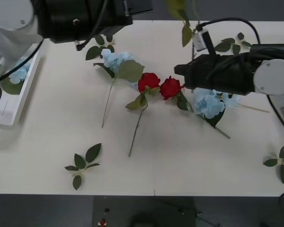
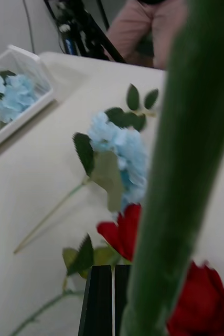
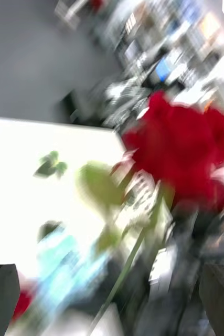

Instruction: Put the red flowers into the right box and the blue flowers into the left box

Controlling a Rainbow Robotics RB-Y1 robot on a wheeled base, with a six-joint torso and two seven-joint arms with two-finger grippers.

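1. Two artificial red roses on thin green stems (image 1: 149, 81) lie at the centre of the pale table (image 1: 180, 161), blooms just beside each other.
2. Pale sky-blue petal clusters with large leaves (image 1: 116, 59) lie above left and right of them; another lies in the shallow white plastic tray (image 1: 20, 101) at left.
3. The right gripper (image 2: 110, 269), centre right, has its black fingers pressed together beside a blurred green stem (image 2: 185, 173); whether they grip it cannot be told.
4. The left gripper (image 3: 109, 275), upper left, is spread wide, facing a raised red bloom (image 3: 182, 147).

Black arms (image 1: 217, 71), white joints, black cables.
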